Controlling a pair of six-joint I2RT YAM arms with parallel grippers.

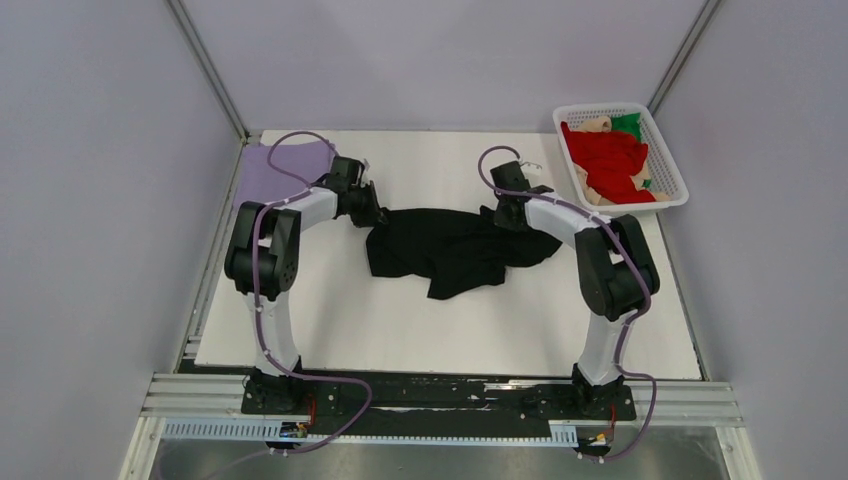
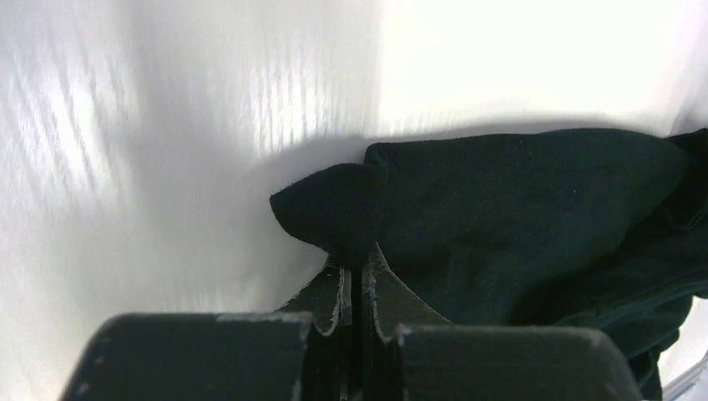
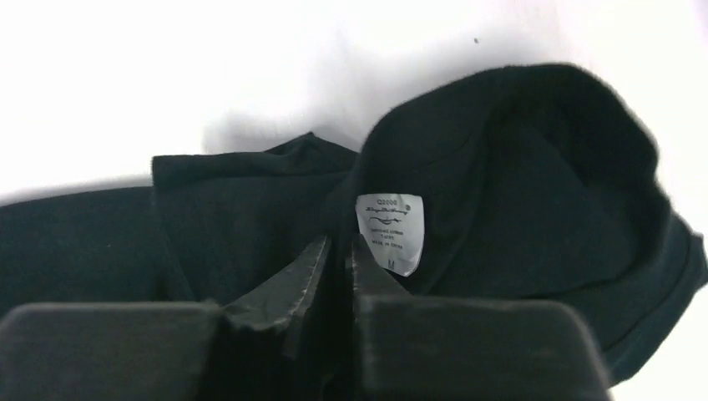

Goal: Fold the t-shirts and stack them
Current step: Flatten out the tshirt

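Both arms reach forward, left tool point(image 2: 355, 269) and right tool point(image 3: 338, 252) pinched closed.

Overhead view looks down; both wrist views closely face black t-shirt point(image 1: 450, 250).

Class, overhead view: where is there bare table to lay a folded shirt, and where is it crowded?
Free: the near strip of table between the black t-shirt and the arm bases; the far middle between the lavender t-shirt and the basket. Crowded: the middle, where left gripper and right gripper pinch it.
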